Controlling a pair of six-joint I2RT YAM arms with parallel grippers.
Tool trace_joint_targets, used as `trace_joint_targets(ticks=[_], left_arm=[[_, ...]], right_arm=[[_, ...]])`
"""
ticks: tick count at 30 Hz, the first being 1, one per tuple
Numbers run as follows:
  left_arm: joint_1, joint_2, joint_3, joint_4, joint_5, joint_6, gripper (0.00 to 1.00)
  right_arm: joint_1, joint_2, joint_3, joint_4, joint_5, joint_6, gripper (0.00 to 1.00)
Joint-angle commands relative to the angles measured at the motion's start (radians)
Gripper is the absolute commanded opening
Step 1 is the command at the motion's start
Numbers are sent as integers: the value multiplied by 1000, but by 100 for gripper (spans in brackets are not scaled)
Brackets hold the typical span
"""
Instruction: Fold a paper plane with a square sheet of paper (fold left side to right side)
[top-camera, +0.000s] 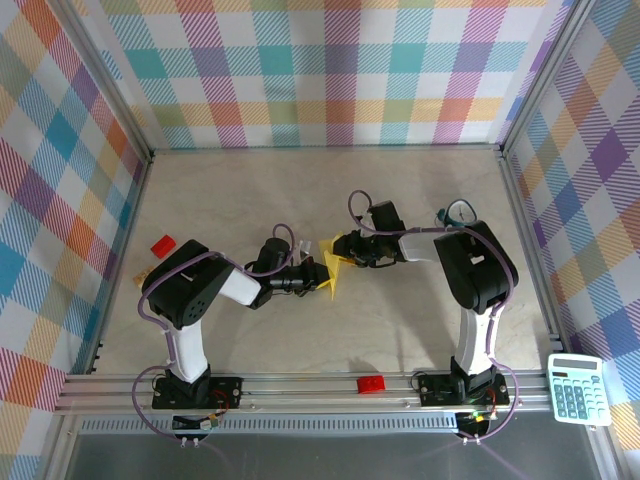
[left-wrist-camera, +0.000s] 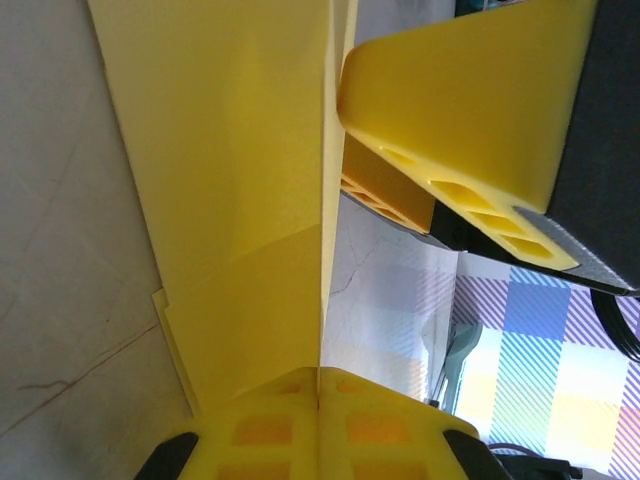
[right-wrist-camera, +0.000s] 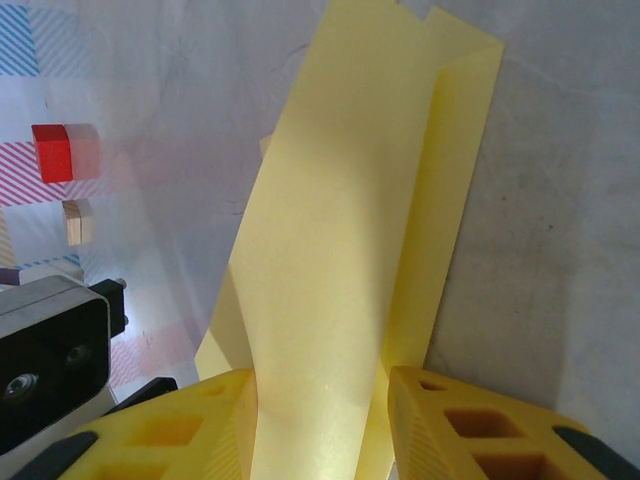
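**Thin paper held on edge between both arms**

I have the yellow paper (top-camera: 334, 272) standing on edge over the desk (top-camera: 420, 190), right where my two arms meet. I cannot tell whether its lower edge touches the surface.

The left end effector (left-wrist-camera: 320, 400) is closed on the paper, its pads pressed together with the sheet's edge caught in the seam. From those fingertips the sheet runs straight ahead, with a crease crossing it partway along.

The right end effector (right-wrist-camera: 320, 410) has its jaws partly apart, and the paper rises between them, bowed from one pad towards the other. I cannot tell whether they are really bearing on it.

I judge the sheet to be almost weightless and limp. It will likely buckle under any push along its length and tear if the arms pull apart. I would take hold at an edge near the crease, pads flat on both faces, and move slowly.

A red brick (right-wrist-camera: 52, 152) and a tan block (right-wrist-camera: 72, 222) lie to the left of the right end effector, well apart from the paper.
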Motion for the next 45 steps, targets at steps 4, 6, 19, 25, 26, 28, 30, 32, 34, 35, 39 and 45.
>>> trace_joint_targets(ticks=[4, 6, 19, 25, 26, 28, 30, 32, 34, 35, 39, 45], left_arm=[[12, 21, -8, 63, 16, -18, 1], [12, 23, -11, 71, 14, -20, 4], [18, -82, -22, -67, -28, 49, 31], [49, -142, -18, -168, -50, 97, 42], [54, -145, -12, -187, -53, 106, 42], [64, -147, 6, -231, -57, 127, 44], [68, -138, 28, -262, -54, 146, 44], [69, -122, 50, -268, -44, 154, 44], [69, -101, 71, -264, -35, 154, 44], [69, -94, 81, -262, -33, 153, 44], [70, -66, 113, -265, -29, 157, 44], [69, -26, 147, -276, -31, 156, 39]], right_arm=[[16, 23, 37, -49, 30, -28, 39], [19, 30, 45, -81, 48, -36, 39], [31, 66, 78, -226, 141, -75, 38], [32, 67, 77, -225, 144, -73, 39], [32, 65, 77, -224, 144, -72, 39], [32, 64, 78, -225, 146, -73, 39], [32, 62, 78, -226, 146, -71, 39], [32, 62, 78, -226, 146, -71, 39], [33, 62, 79, -229, 148, -72, 39], [33, 62, 79, -228, 149, -70, 39], [33, 61, 81, -233, 150, -71, 39], [35, 60, 83, -237, 153, -73, 39]])
